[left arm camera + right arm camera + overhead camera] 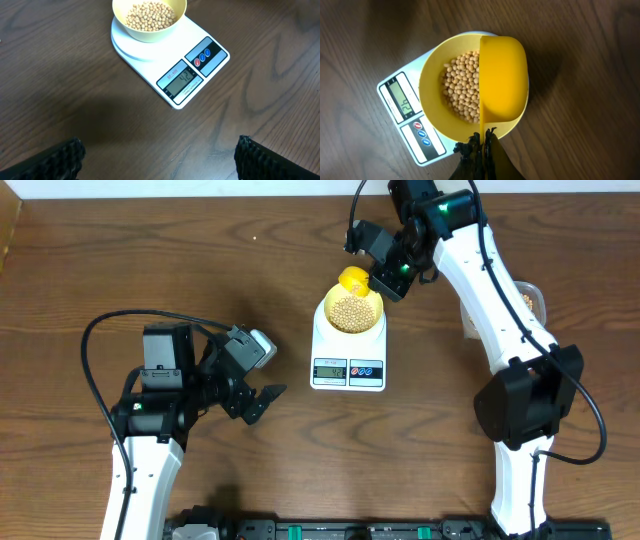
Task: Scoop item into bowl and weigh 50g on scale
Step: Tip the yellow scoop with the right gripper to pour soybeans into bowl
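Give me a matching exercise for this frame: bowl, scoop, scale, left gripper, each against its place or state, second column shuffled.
Column one:
1. bowl
2. scoop
3. scale
4. left gripper

Column two:
A. open, holding nothing, above bare table
B. flat on the table, display showing digits
C. on the scale platform, with beans inside
D. held by the right gripper, over the bowl

Pairs: 1-C, 2-D, 3-B, 4-A
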Robot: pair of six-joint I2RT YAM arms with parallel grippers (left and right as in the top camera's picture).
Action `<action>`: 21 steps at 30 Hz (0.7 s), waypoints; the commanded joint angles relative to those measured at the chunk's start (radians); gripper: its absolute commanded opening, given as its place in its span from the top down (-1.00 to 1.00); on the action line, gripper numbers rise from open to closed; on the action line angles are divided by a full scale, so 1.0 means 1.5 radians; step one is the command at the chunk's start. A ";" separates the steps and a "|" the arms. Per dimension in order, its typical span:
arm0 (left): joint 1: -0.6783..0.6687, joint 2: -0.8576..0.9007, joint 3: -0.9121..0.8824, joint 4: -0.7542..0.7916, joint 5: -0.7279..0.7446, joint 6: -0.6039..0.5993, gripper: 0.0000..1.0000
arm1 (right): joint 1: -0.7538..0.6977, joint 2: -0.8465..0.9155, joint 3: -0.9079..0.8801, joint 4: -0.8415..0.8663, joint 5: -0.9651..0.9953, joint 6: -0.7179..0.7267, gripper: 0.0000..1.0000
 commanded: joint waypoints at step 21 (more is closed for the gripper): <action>0.003 0.004 -0.002 -0.002 -0.002 0.004 -0.95 | 0.008 0.002 0.014 0.012 0.034 -0.026 0.98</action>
